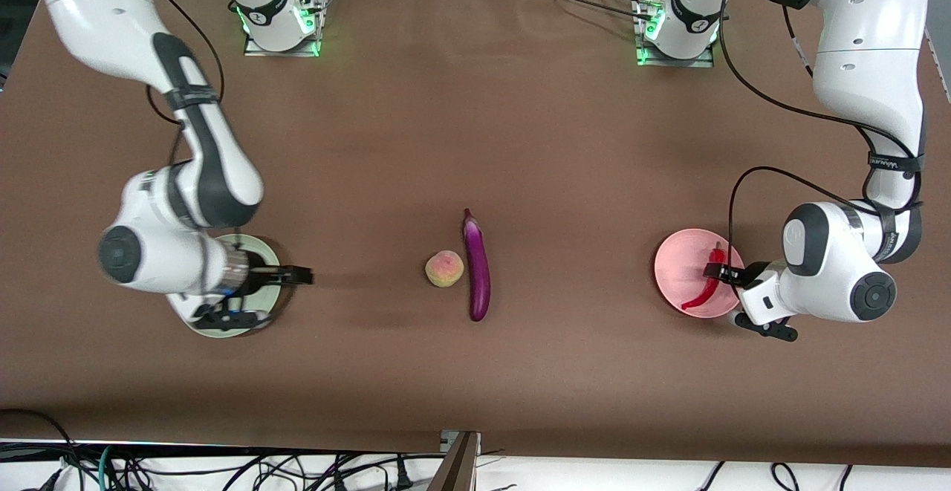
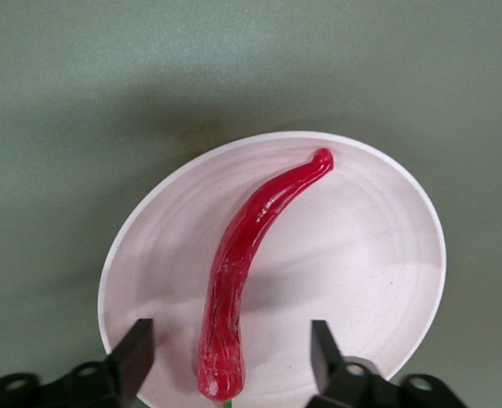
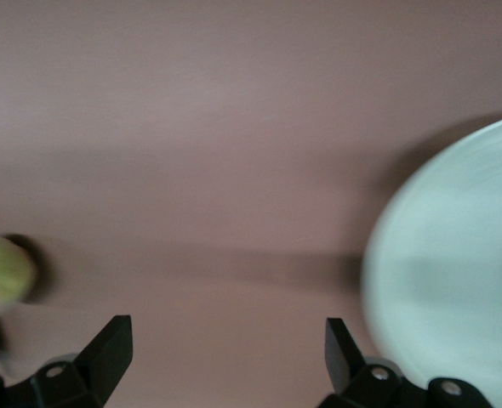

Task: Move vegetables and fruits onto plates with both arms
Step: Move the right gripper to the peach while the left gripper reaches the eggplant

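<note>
Chili pepper [image 2: 238, 280] lying on pink plate [image 1: 672, 272], left claw [image 2: 231, 357] open astride it, holding nothing. Right claw [image 1: 286, 277] open, empty, over green plate [image 1: 264, 247] edge. Next probably: fetch peach [image 1: 444, 268], eggplant [image 1: 477, 266] beside it.

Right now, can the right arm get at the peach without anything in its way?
Probably yes. The right gripper is open at the green plate's edge, and only bare table lies between it and the peach. The eggplant lies beside the peach, toward the left arm's end, out of that path.

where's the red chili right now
The chili pepper lies on the pink plate at the left arm's end of the table, between the left gripper's open fingers.
</note>
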Available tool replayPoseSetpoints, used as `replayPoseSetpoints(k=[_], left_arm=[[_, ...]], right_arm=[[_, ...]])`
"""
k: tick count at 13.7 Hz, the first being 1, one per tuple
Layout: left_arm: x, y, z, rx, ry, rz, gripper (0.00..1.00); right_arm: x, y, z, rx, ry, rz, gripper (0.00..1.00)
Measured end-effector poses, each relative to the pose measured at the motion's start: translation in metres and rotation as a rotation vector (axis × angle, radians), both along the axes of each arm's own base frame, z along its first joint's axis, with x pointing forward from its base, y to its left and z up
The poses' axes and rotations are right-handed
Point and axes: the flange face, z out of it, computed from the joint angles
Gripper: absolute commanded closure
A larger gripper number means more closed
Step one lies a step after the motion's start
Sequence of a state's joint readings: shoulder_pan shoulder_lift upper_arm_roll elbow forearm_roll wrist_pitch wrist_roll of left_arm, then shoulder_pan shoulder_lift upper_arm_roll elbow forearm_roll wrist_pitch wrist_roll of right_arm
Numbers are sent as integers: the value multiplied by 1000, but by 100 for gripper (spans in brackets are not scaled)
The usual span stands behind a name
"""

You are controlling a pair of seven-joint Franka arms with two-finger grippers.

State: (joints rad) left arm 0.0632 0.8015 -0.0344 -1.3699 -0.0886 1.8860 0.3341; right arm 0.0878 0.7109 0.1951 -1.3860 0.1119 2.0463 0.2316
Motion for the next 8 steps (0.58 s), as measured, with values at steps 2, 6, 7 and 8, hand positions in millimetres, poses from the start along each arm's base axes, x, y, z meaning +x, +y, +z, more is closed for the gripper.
replayPoseSetpoints(k=[2,6,7,8], left_arm=[[0,-10,22,-17,-1,21,0],[-7,-78,89,-26,15,126,0],[-10,-106,95,-22,24,152,0],[-15,-136,96,-16,37,177,0]], right_arm=[[-18,79,-1,2,-16,-89,0],[-47,176,-24,39,-68,-202,0],[-49,183,-31,48,-79,-216,0],[-50,189,-37,57,-90,-226,0]])
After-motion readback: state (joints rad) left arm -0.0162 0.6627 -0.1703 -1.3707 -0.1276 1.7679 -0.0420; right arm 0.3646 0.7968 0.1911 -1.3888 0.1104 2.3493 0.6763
